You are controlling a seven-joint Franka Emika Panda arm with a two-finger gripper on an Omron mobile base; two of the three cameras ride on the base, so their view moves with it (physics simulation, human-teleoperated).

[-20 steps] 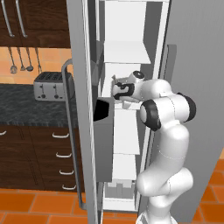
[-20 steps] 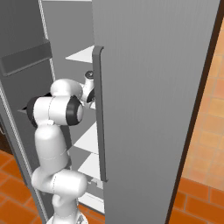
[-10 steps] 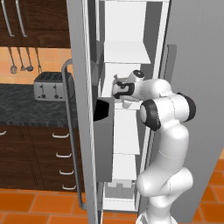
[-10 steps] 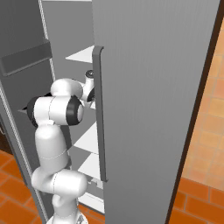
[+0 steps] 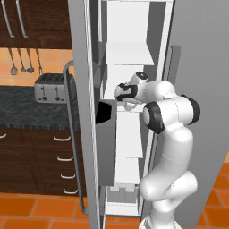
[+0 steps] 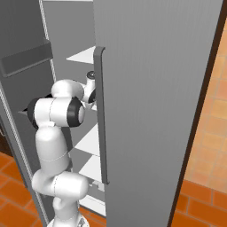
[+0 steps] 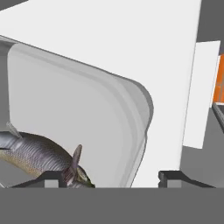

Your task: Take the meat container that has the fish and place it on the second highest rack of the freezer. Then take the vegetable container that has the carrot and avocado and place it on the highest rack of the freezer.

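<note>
The meat container is a pale grey tray lying on a white freezer shelf. The fish lies in it, brownish with a dark tail fin, at the lower left of the hand view. My gripper is open, its fingertips wide apart on either side of the tray's near corner without pressing on it. In the left base view the gripper reaches into the freezer at the shelf below the top visible one. The wrist peeks past the door edge. The vegetable container with the carrot and avocado is out of view.
The grey freezer door with its long handle stands open on the left, a dark bin close to my hand. A second tall grey door flanks the right. A toaster sits on the dark counter beyond.
The arm keeps the same pose at the shelf; the base views show no shift of the hand or the doors.
</note>
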